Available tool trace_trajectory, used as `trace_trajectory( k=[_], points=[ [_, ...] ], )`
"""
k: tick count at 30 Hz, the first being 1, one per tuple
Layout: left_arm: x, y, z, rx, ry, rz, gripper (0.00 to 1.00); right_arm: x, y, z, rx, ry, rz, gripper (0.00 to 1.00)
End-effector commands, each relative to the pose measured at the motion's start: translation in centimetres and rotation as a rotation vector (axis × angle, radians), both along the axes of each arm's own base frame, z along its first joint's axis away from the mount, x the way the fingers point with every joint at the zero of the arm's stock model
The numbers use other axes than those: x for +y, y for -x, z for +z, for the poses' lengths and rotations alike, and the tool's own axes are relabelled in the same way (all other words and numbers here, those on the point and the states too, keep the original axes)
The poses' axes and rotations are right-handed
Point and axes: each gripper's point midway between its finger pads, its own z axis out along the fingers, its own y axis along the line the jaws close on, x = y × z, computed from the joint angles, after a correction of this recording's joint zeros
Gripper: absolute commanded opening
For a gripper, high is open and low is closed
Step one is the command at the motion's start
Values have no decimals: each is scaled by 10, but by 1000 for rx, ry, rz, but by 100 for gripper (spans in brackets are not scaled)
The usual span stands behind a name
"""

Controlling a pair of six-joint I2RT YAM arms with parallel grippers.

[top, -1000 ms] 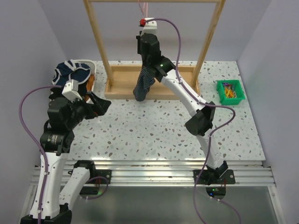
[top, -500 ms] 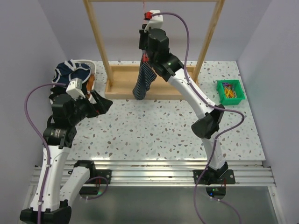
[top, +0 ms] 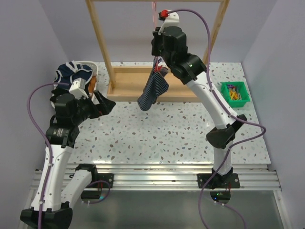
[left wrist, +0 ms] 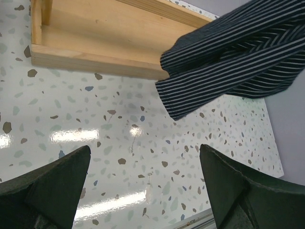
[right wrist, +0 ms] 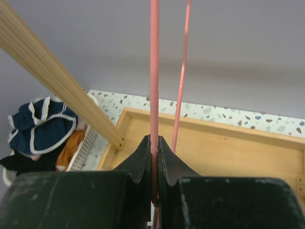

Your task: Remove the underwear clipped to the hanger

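Grip on pink wire hanger [right wrist: 154, 71] by right end effector [right wrist: 155, 143], pinched fully shut, likely steadying it under wooden frame [top: 102, 43]; striped underwear [left wrist: 228, 62] dangling clipped below, above tabletop [top: 162, 133]; left end effector [left wrist: 145, 148] spread wide, empty, facing hem, poised for pull

The right gripper [right wrist: 154, 151] squeezed fully shut on the hanger [right wrist: 154, 71], then climbed and slid right! The underwear [top: 153, 89] rode along, lifting and swinging right across the wooden frame [top: 128, 86]. The left arm [top: 59, 138] barely moved.
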Motion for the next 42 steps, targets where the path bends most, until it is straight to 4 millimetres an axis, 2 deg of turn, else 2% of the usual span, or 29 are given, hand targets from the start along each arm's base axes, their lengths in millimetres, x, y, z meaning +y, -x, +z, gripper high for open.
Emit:
trace_trajectory(
  k=[1, 2, 4, 5, 6, 7, 9, 11, 14, 15, 16, 17, 19, 20, 22, 24, 28, 30, 32, 33, 34, 35, 36, 37, 38, 40, 42],
  points=[
    [-1, -11, 18, -75, -22, -27, 100, -14, 33, 29, 22, -49, 79, 0],
    [-1, -12, 19, -73, -25, -28, 100, -15, 40, 13, 90, -18, 95, 0],
    [-2, -15, 24, -77, -23, -33, 100, -19, 49, 4, 151, -1, 122, 0],
    [-3, -15, 27, -84, -20, -40, 100, -22, 60, -12, 217, 29, 135, 0],
    [-4, -16, 27, -81, -19, -44, 100, -28, 74, -9, 235, 26, 157, 0],
    [-5, -15, 31, -89, -16, -46, 100, -24, 83, -34, 309, 59, 202, 0],
    [-7, -13, 33, -95, -12, -64, 100, -30, 107, -59, 413, 106, 247, 0],
    [-12, -10, 35, -97, -2, -95, 100, -42, 145, -92, 567, 168, 312, 0],
    [-23, -3, 33, -95, 25, -163, 100, -63, 194, -117, 711, 204, 364, 0],
    [-28, -2, 30, -96, 40, -192, 100, -68, 209, -133, 777, 220, 386, 0],
    [-32, 1, 30, -102, 53, -219, 100, -77, 225, -126, 775, 205, 401, 0],
    [-39, 8, 31, -109, 75, -266, 100, -85, 239, -132, 832, 206, 395, 0],
    [-46, 11, 24, -107, 107, -310, 100, -97, 260, -130, 862, 187, 387, 0],
    [-52, 17, 28, -126, 136, -352, 100, -103, 267, -135, 897, 190, 369, 0],
    [-57, 21, 15, -97, 170, -381, 100, -104, 276, -145, 957, 192, 375, 0],
    [-65, 27, 11, -99, 219, -426, 100, -90, 284, -157, 1014, 166, 423, 0],
    [-70, 32, 13, -93, 238, -451, 100, -86, 277, -154, 970, 124, 375, 0],
    [-72, 33, 16, -93, 237, -452, 100, -84, 280, -156, 973, 111, 394, 0],
    [-78, 33, 18, -97, 222, -456, 100, -77, 281, -152, 967, 67, 413, 0],
    [-88, 38, 21, -94, 217, -483, 100, -76, 283, -150, 954, 43, 419, 0],
    [-93, 38, 19, -84, 210, -485, 100, -66, 280, -142, 931, -32, 436, 0],
    [-104, 36, 15, -57, 200, -488, 100, -64, 283, -144, 935, -58, 441, 0],
    [-103, 30, 14, -45, 200, -464, 100, -62, 281, -145, 939, -71, 433, 0],
    [-116, 35, 12, -30, 199, -500, 100, -63, 281, -146, 937, -76, 420, 0],
    [-119, 26, 6, -3, 189, -465, 100, -67, 277, -147, 919, -69, 389, 0],
    [-129, 25, 7, 2, 181, -469, 100, -71, 275, -147, 893, -79, 365, 0],
    [-133, 16, 6, 8, 179, -439, 100, -66, 276, -149, 888, -93, 394, 0]
  ],
)
